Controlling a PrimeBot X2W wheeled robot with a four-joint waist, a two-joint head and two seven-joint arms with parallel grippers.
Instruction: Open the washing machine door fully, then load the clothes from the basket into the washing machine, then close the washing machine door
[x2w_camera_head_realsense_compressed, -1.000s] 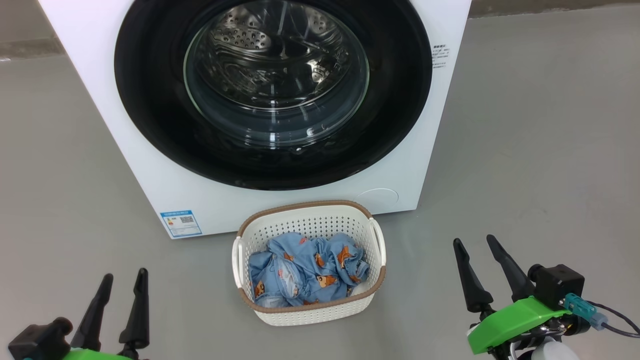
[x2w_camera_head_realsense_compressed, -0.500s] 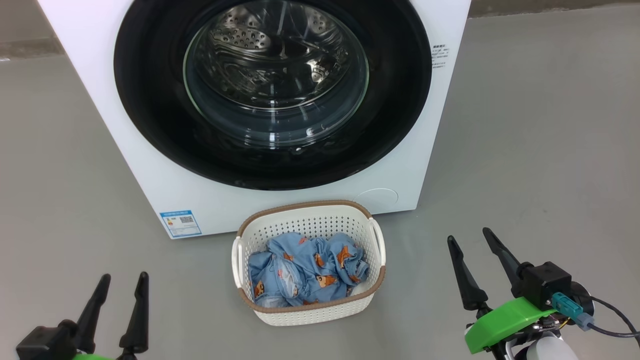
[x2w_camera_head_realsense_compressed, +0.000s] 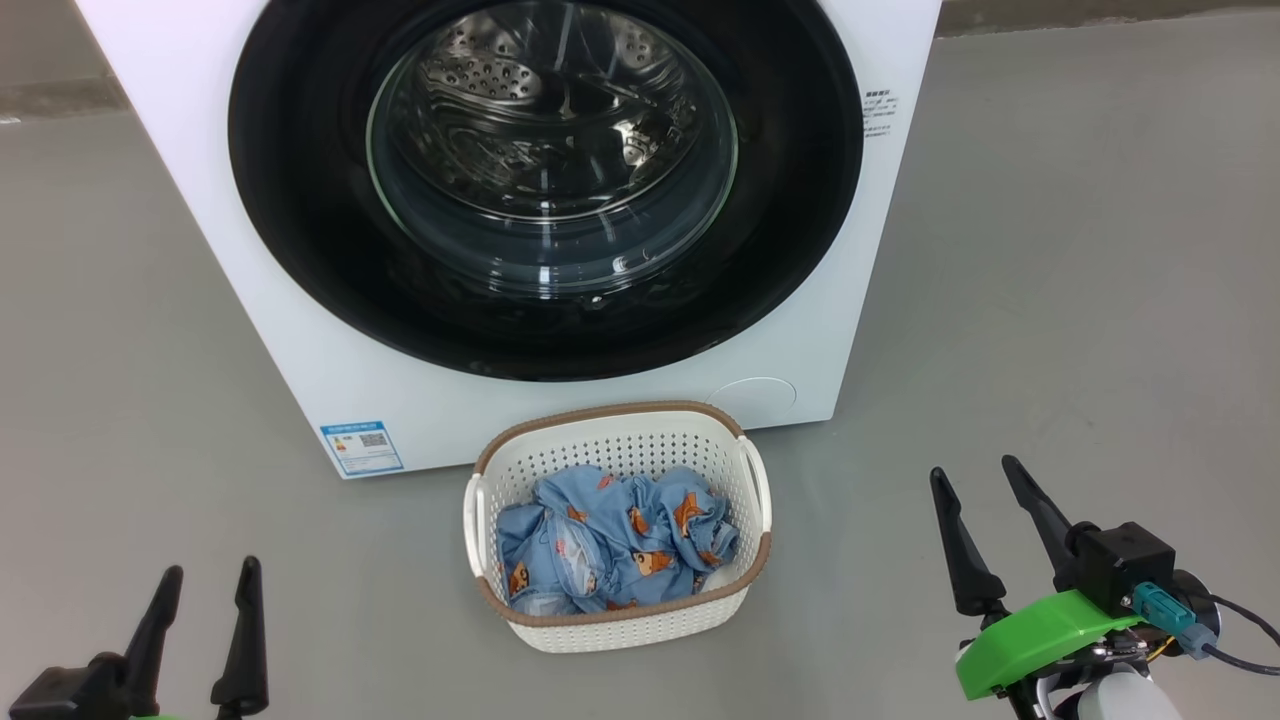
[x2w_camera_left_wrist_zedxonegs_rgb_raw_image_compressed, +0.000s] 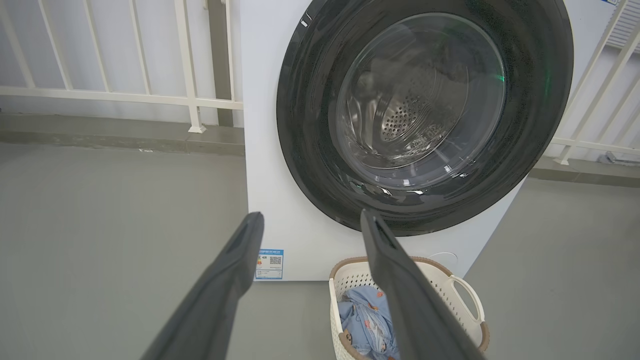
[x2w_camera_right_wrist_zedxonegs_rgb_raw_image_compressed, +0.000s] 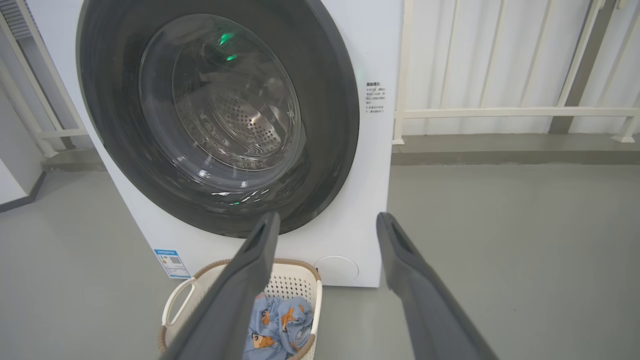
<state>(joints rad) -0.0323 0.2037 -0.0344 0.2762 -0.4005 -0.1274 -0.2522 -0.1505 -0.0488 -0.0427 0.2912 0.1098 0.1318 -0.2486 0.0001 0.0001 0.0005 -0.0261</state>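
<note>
We see the washing machine door (x2w_camera_head_realsense_compressed: 550, 160) lying flat against the front of the washing machine (x2w_camera_head_realsense_compressed: 290, 400). Its wide black rim appears flush with the white panel, though from these angles we cannot tell whether it is latched. Through the bulging glass we make out the perforated steel drum (x2w_camera_head_realsense_compressed: 480, 70). A blue label sticker (x2w_camera_head_realsense_compressed: 362, 447) sits at the machine's lower left corner and a round cap (x2w_camera_head_realsense_compressed: 755, 397) at its lower right.

Just in front of the machine, on the grey floor (x2w_camera_head_realsense_compressed: 1050, 300), stands the basket (x2w_camera_head_realsense_compressed: 620, 450), with its back rim near the base of the machine. The clothes (x2w_camera_head_realsense_compressed: 610, 545) lie crumpled inside it, blue fabric with orange bears, piled toward the front.

The left gripper (x2w_camera_head_realsense_compressed: 212, 568) hangs low at the left, well apart from the basket, its two dark fingers spread wide with nothing between them. The right gripper (x2w_camera_head_realsense_compressed: 972, 467) sits to the right of the basket, also clear of it, fingers parted just as wide and gripping nothing.

In the wrist views we see a white railing (x2w_camera_left_wrist_zedxonegs_rgb_raw_image_compressed: 125, 95) behind the machine on both sides.
</note>
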